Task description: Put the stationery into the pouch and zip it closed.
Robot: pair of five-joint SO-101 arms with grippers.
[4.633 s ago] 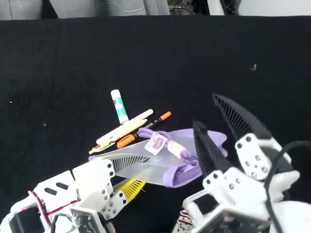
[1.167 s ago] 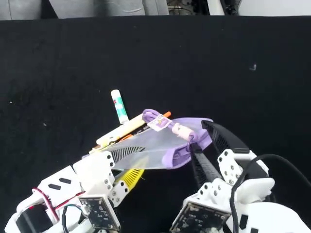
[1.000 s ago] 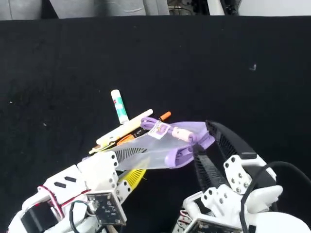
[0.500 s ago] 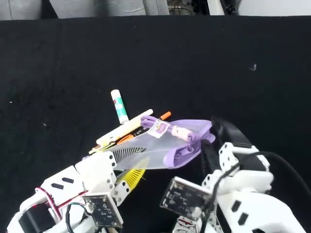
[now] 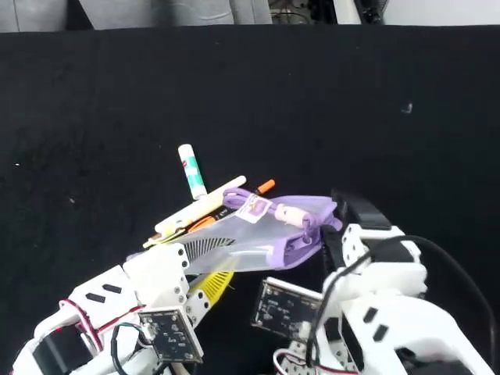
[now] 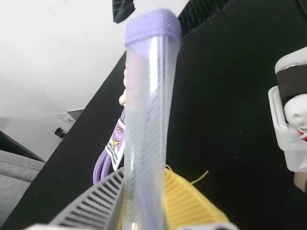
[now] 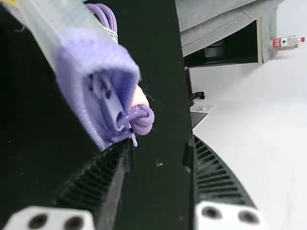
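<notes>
Pouch (image 5: 242, 238) translucent, purple woven zip edge (ribbed); left gripper (image 6: 142, 201) clamps it, right gripper (image 7: 158, 167) spread open.

Looks like hobby robotics bench or small lab corner, not kitchen or shop. Work surface is black cloth-covered table (image 5: 351, 94). Two white plastic robot arms (image 5: 391, 312) sit on it, with bare dark circuit board (image 5: 285, 306) and loose red wires (image 5: 84, 328) exposed, very DIY. Grey fabric-upholstered seat (image 5: 156, 12) runs along far table edge. Plain white room surface (image 7: 249, 120) beyond table. Hard to tell home or office.
</notes>
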